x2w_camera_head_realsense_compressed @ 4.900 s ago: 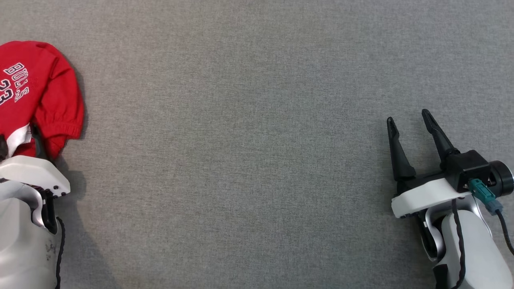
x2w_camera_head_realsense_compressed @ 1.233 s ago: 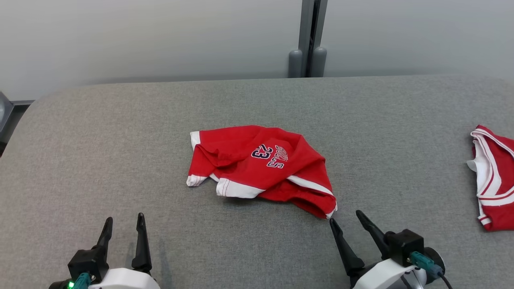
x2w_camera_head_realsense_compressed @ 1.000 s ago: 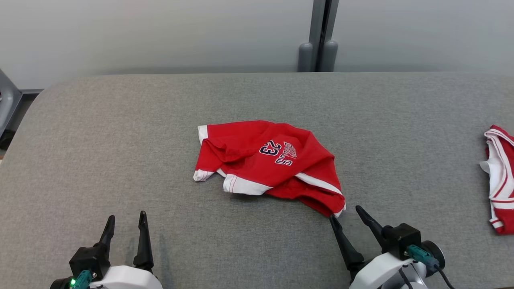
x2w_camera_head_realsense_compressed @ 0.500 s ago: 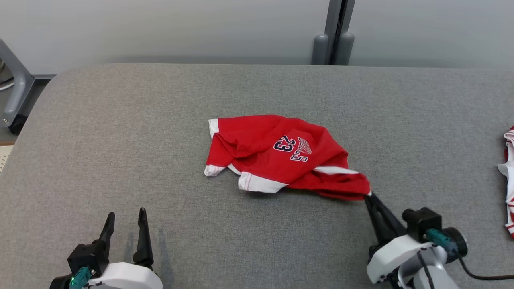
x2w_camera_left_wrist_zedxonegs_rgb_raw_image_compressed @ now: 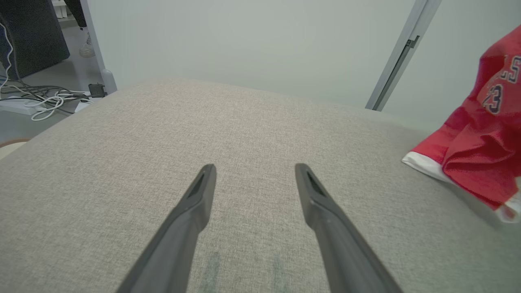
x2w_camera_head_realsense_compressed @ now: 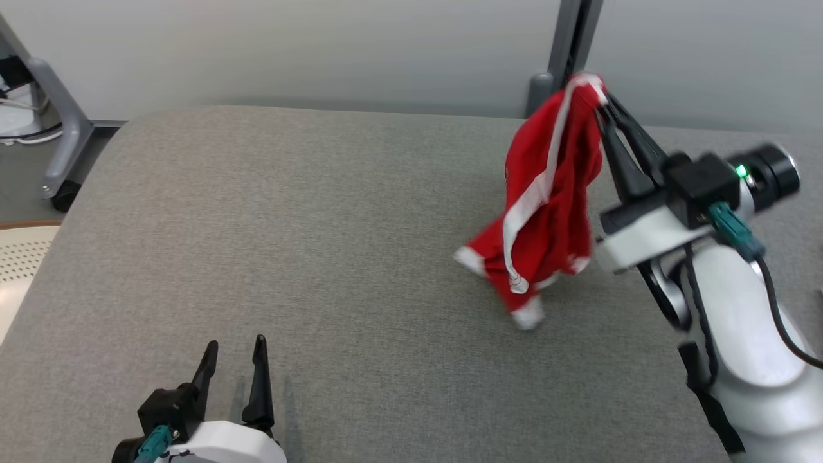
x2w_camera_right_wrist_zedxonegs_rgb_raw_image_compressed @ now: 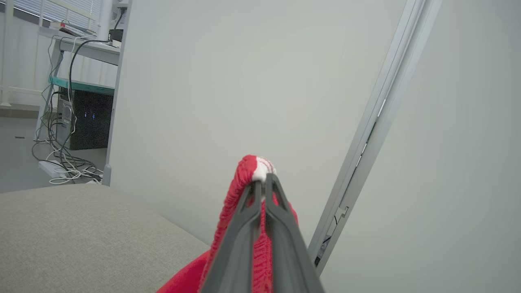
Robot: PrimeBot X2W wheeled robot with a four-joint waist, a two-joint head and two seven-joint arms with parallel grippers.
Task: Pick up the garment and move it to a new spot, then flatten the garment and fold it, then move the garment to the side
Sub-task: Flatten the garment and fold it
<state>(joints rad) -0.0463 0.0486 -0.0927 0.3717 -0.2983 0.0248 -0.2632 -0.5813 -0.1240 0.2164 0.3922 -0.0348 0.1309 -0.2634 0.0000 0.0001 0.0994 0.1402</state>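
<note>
The garment (x2w_camera_head_realsense_compressed: 546,199) is a pair of red shorts with white trim and a "23" print. It hangs from my right gripper (x2w_camera_head_realsense_compressed: 601,103), which is shut on its top edge high above the grey table (x2w_camera_head_realsense_compressed: 289,225). The lowest white hem brushes the tabletop. In the right wrist view the two fingers pinch the red fabric (x2w_camera_right_wrist_zedxonegs_rgb_raw_image_compressed: 244,183) at their tips (x2w_camera_right_wrist_zedxonegs_rgb_raw_image_compressed: 262,179). My left gripper (x2w_camera_head_realsense_compressed: 233,352) rests open near the front left, well apart from the shorts. In the left wrist view the shorts (x2w_camera_left_wrist_zedxonegs_rgb_raw_image_compressed: 480,138) hang at the right beyond the spread gripper (x2w_camera_left_wrist_zedxonegs_rgb_raw_image_compressed: 254,171).
A grey post (x2w_camera_head_realsense_compressed: 569,45) stands behind the table against a pale wall. A metal frame leg with a wheel (x2w_camera_head_realsense_compressed: 61,148) stands off the table's left edge, with cables (x2w_camera_left_wrist_zedxonegs_rgb_raw_image_compressed: 44,101) on the floor there.
My right gripper closed on the shorts' near corner and lifted them off the table, up and to the right. The head view has shifted left, so the second red garment is out of frame.
</note>
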